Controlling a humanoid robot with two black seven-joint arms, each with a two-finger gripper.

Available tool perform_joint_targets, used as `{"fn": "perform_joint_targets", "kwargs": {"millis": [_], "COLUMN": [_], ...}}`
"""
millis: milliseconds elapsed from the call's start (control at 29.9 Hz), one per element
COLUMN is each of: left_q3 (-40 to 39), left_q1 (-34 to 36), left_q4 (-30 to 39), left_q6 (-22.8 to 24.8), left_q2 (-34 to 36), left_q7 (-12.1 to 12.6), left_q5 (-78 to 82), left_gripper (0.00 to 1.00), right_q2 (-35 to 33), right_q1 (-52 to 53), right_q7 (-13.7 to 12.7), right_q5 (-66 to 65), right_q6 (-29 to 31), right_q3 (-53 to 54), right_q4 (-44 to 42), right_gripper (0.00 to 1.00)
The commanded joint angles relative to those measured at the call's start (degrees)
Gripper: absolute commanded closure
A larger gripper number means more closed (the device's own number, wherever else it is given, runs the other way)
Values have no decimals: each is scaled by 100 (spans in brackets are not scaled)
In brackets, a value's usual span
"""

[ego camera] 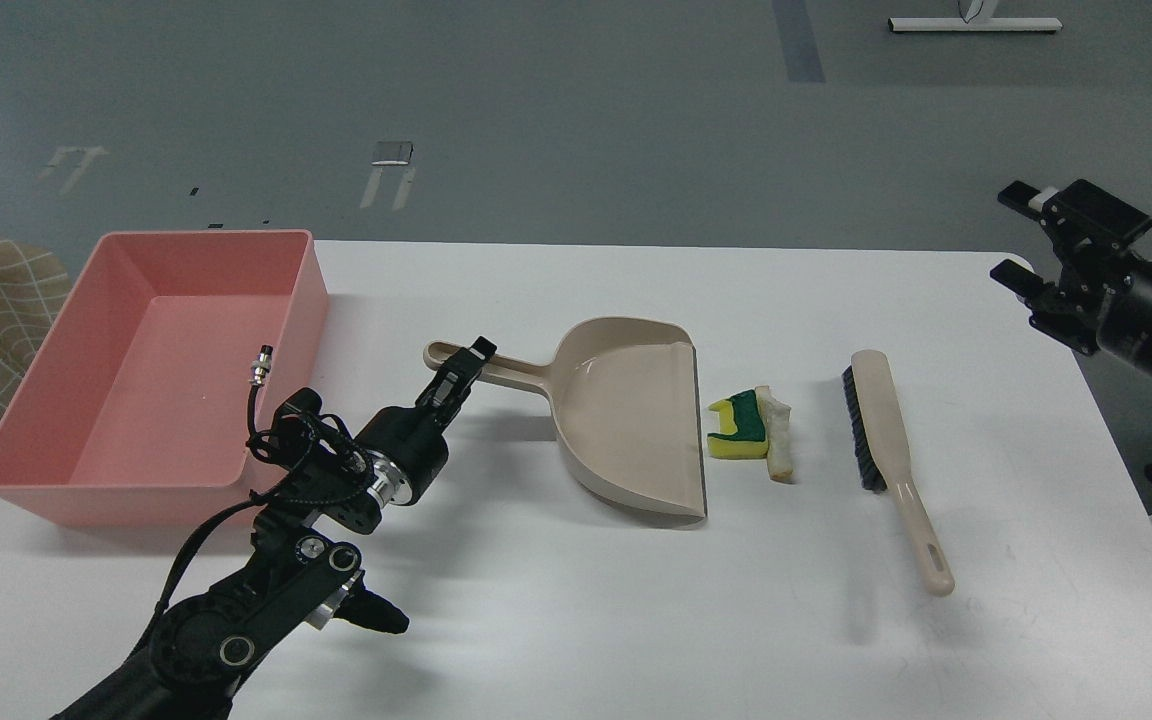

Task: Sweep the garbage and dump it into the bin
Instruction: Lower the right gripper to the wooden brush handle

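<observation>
The garbage lies on the white table: a yellow sponge piece with a green layer (738, 430) and a pale cream scrap (778, 445) touching its right side. The salmon-pink bin (151, 375) stands at the table's left, with nothing inside. A beige dustpan (626, 425) lies between them, its mouth facing the garbage. My left gripper (461, 372) sits on the dustpan's long handle (516, 375) and looks shut on it. My right gripper (1021, 235) is open and empty, above the table's far right edge, well away from the garbage.
A beige hand brush with black bristles (886, 440) lies right of the garbage, handle toward me. A loose cable with a metal plug (261, 368) rises from my left arm near the bin's front corner. The table's right edge (1126, 440) is close to the brush.
</observation>
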State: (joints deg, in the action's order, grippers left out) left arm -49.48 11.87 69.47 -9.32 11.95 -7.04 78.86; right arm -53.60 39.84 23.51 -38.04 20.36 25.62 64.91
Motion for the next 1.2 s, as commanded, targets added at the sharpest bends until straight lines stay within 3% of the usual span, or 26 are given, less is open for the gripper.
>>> {"fn": "perform_joint_targets", "kwargs": {"millis": [0, 167, 268, 435, 569, 669, 937, 1037, 1171], "left_q3": [0, 9, 9, 9, 9, 9, 9, 9, 9], "left_q1": [8, -9, -9, 8, 8, -1, -1, -1, -1], "left_q4": [-3, -3, -3, -3, -3, -3, -3, -3, -3], "left_q6": [9, 9, 0, 9, 9, 9, 9, 9, 9], "left_q2": [-8, -35, -78, -105, -105, -105, -96, -105, -105], "left_q7": [-8, -8, -8, 1, 1, 1, -8, -8, -8], "left_q5": [-2, -2, -11, -2, -2, -2, -11, -2, -11], "left_gripper": [100, 100, 100, 100, 100, 100, 100, 100, 100], "right_q2": [-807, -1731, -1864, -1715, -1312, -1188, -1038, -968, -836], "right_q1": [-55, -301, -529, -776, -794, -794, -794, -802, -802], "right_q7": [-13, -30, -30, -135, -548, -654, -716, -759, -830], "right_q5": [-351, -1212, -1739, -2427, -2515, -2506, -2506, -2506, -2524], "right_q6": [-6, -50, -216, -612, -735, -876, -876, -885, -894], "right_q3": [-495, -961, -1103, -1121, -1129, -1129, -1129, -1138, -1138], "right_q4": [669, 1628, 1963, 2078, 2078, 2078, 2175, 2193, 2202], "right_gripper": [1, 1, 1, 1, 2, 3, 6, 9, 23]}}
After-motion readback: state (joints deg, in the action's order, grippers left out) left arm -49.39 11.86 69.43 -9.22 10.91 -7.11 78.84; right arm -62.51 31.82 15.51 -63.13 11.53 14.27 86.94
